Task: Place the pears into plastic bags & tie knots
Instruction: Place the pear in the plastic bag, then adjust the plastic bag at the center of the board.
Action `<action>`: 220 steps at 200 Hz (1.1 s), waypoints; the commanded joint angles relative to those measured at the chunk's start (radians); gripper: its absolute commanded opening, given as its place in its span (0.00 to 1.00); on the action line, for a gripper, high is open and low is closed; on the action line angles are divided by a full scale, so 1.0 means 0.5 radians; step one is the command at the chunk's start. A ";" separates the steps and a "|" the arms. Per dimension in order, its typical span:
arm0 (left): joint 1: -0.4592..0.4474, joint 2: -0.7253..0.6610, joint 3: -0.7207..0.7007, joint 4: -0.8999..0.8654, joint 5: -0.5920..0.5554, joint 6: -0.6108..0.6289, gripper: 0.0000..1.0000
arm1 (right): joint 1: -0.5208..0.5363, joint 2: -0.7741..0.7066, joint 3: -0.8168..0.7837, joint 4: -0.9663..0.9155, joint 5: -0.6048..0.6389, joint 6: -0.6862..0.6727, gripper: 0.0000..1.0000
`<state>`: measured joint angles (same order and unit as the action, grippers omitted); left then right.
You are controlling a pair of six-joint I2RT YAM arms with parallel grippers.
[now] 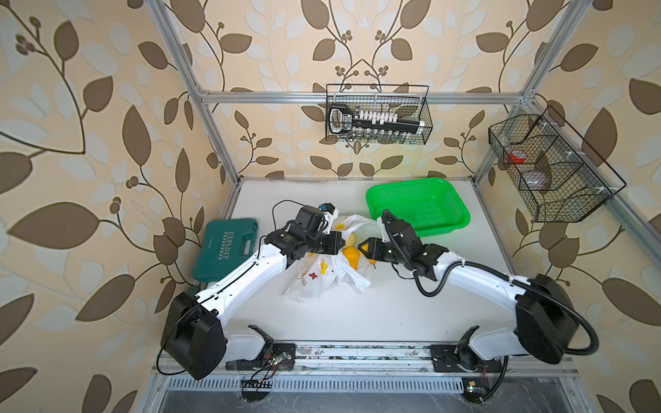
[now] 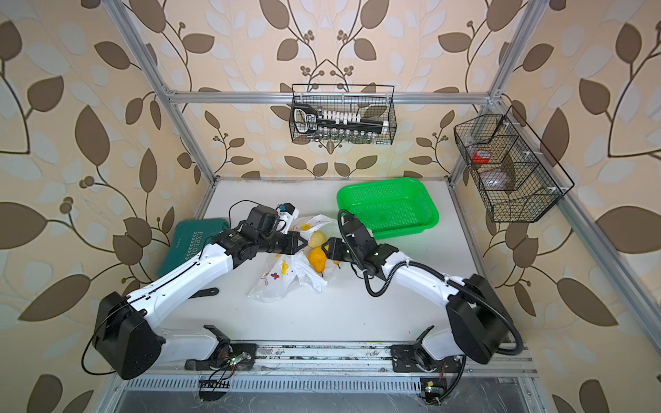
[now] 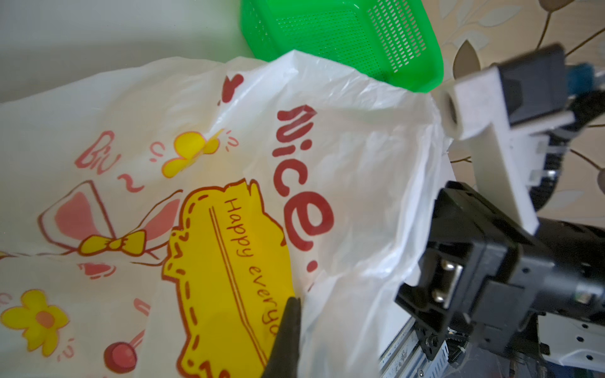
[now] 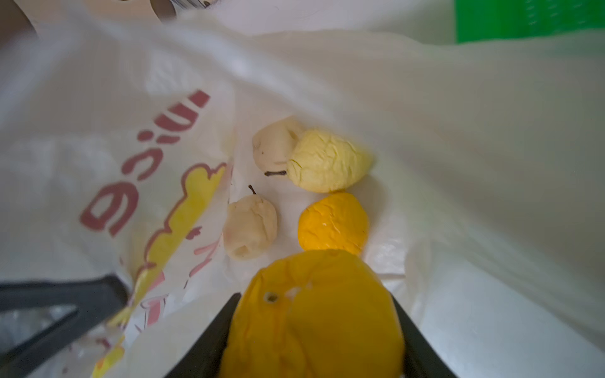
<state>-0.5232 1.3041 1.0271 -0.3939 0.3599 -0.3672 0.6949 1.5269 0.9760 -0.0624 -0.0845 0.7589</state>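
The plastic bag [image 1: 314,282] [image 2: 279,282] lies mid-table, thin white film printed with flowers and "Nice" [image 3: 343,163]. My left gripper [image 3: 291,304] [image 1: 343,243] is shut on the film at the bag's mouth and holds it up. My right gripper [image 4: 314,297] [image 2: 327,250] faces it at the opening, shut on an orange pear [image 4: 311,324]. In the right wrist view, several pears lie deeper inside: two cream [image 4: 250,229], one pale yellow [image 4: 329,160], one orange [image 4: 332,222]. Both top views show a pale pear [image 2: 317,239] and an orange pear [image 2: 316,258] between the grippers. No knot shows.
A green perforated basket [image 1: 418,207] [image 3: 343,32] stands just behind the right arm. A teal tool case [image 1: 225,246] lies at the left beside the left arm. Two black wire baskets [image 1: 379,114] [image 1: 551,168] hang on the back and right frame.
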 commanded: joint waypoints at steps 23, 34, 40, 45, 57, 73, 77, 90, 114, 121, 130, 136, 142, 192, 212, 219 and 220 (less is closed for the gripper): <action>-0.006 -0.068 0.069 0.008 0.010 0.025 0.00 | 0.064 0.430 0.457 0.051 -0.083 -0.149 0.92; -0.006 -0.068 0.070 0.007 0.007 0.022 0.00 | 0.064 0.398 0.445 0.000 -0.098 -0.201 0.99; -0.004 -0.068 0.071 0.008 0.007 0.021 0.00 | 0.064 0.342 0.397 0.002 -0.114 -0.220 1.00; -0.006 -0.068 0.071 0.008 0.002 0.020 0.00 | 0.064 0.274 0.347 0.003 -0.120 -0.233 1.00; -0.006 -0.073 0.065 0.017 0.000 0.019 0.00 | 0.064 0.098 0.234 -0.033 -0.138 -0.275 1.00; -0.006 -0.077 0.052 0.034 -0.003 0.008 0.00 | 0.061 -0.148 0.108 -0.118 -0.164 -0.312 1.00; -0.006 -0.080 0.053 0.038 -0.005 0.005 0.00 | 0.061 -0.214 0.089 -0.149 -0.176 -0.320 1.00; -0.006 -0.083 0.046 0.045 -0.008 -0.001 0.00 | 0.060 -0.385 0.050 -0.266 -0.187 -0.333 1.00; -0.006 -0.086 0.035 0.050 -0.011 -0.005 0.00 | 0.048 -0.706 0.015 -0.495 -0.163 -0.367 0.97; -0.006 -0.089 0.035 0.049 -0.017 -0.005 0.00 | 0.044 -0.788 0.009 -0.551 -0.115 -0.390 0.96; -0.006 -0.089 0.037 0.047 -0.017 -0.005 0.00 | 0.032 -0.900 0.003 -0.647 -0.009 -0.437 0.96; -0.006 -0.094 0.032 0.047 -0.017 -0.005 0.00 | 0.014 -0.962 -0.005 -0.701 0.071 -0.474 0.96; -0.006 -0.097 0.029 0.048 -0.020 -0.005 0.00 | 0.000 -1.017 -0.017 -0.763 0.149 -0.526 0.97; -0.004 -0.092 0.026 0.044 -0.026 0.000 0.00 | -0.342 -0.879 -0.163 -0.787 0.313 -0.926 0.99; -0.006 -0.099 0.034 0.029 -0.033 0.001 0.00 | -0.415 -0.766 -0.215 -0.680 0.268 -0.969 0.96; -0.005 -0.102 0.035 0.027 -0.035 0.003 0.00 | -0.442 -0.732 -0.223 -0.644 0.222 -0.973 0.95; -0.005 -0.102 0.035 0.027 -0.035 0.004 0.00 | -0.445 -0.730 -0.224 -0.639 0.220 -0.972 0.95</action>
<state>-0.5270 1.2800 1.0313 -0.3931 0.3576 -0.3698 0.5079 1.1255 0.8898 -0.4034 0.0345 0.3458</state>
